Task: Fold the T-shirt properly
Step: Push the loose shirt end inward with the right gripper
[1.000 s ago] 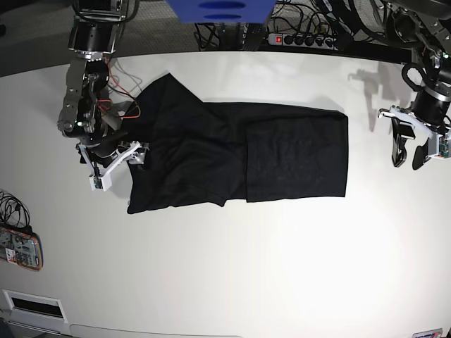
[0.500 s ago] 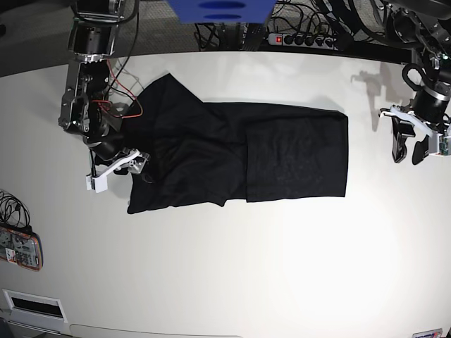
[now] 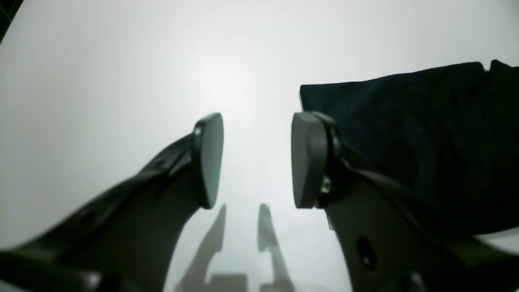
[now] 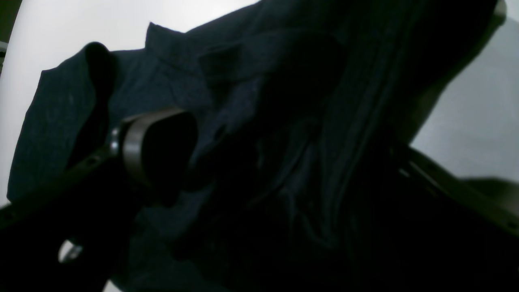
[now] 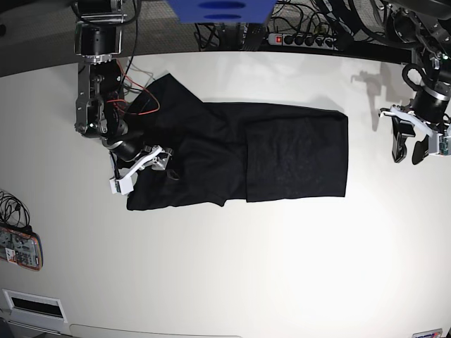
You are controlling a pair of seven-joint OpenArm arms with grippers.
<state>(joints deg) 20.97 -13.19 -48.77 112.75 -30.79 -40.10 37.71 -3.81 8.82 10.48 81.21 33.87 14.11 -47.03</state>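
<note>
The black T-shirt lies flat on the white table, partly folded, with a doubled panel on its right half. My right gripper hangs over the shirt's left edge with its black fingers spread wide. In the right wrist view dark rumpled cloth fills the space between the pads, and I see no pinch on it. My left gripper hovers over bare table to the right of the shirt. It is open with nothing between its pads, and a corner of the shirt lies beside it.
An orange-cased device lies at the table's left edge. A power strip and cables run along the back edge, next to a blue object. Red wires loop beside the right arm.
My right gripper has swung rightward and down, from beside the shirt's left edge to over the cloth. The left gripper and the shirt have stayed put.
</note>
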